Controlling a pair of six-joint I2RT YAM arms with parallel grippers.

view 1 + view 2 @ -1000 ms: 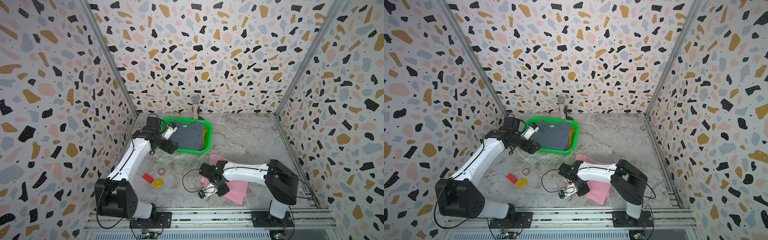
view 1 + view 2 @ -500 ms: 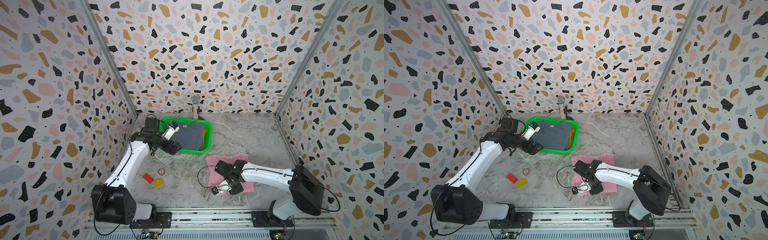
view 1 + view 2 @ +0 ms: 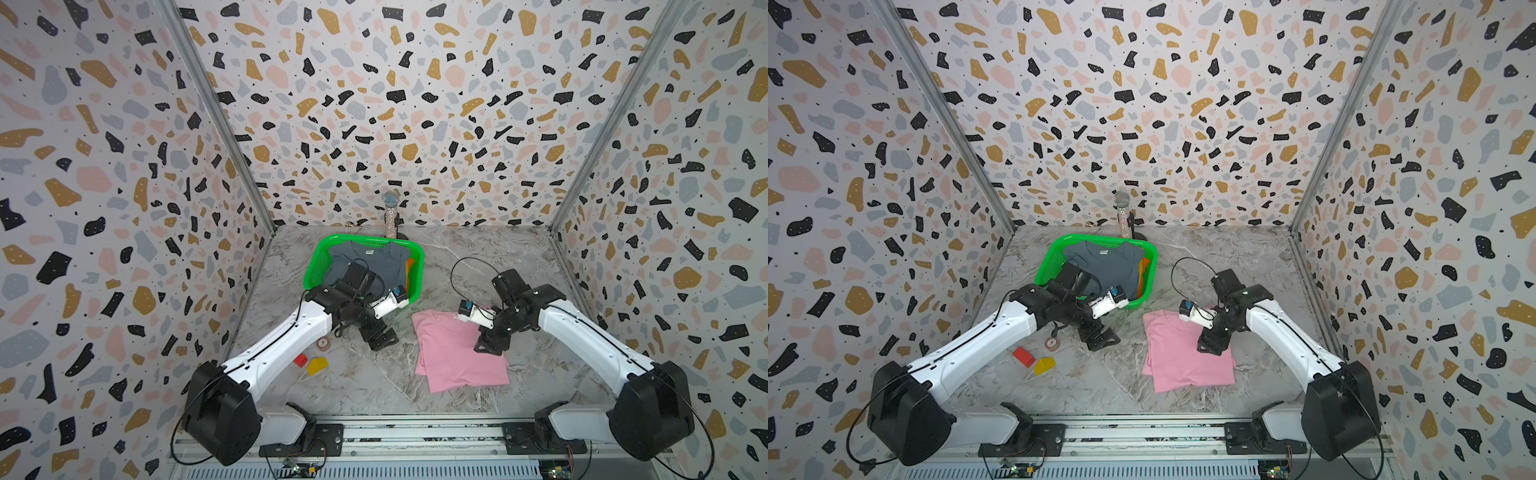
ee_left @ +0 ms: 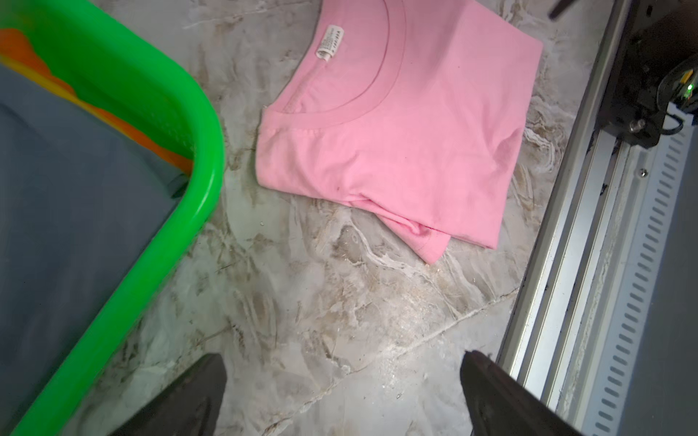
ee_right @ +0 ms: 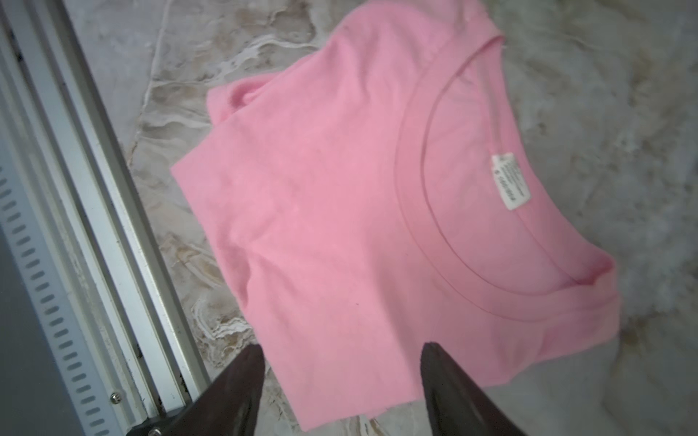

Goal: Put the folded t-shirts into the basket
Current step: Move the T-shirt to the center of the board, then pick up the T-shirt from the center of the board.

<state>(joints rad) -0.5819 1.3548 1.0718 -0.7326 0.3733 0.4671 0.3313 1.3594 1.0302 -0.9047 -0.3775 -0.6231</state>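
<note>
With left end effector and right end effector spread and empty, I should pinch every layer of the pink t-shirt, lower centre, before lifting.

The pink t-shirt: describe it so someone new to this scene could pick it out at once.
On the marble tabletop, find the green basket near the back. In front of it, toward the robot's right, the pink t-shirt lies flat under the right gripper. It is the only shirt outside the basket; the grey-blue shirt and the orange shirt lie inside.
</note>
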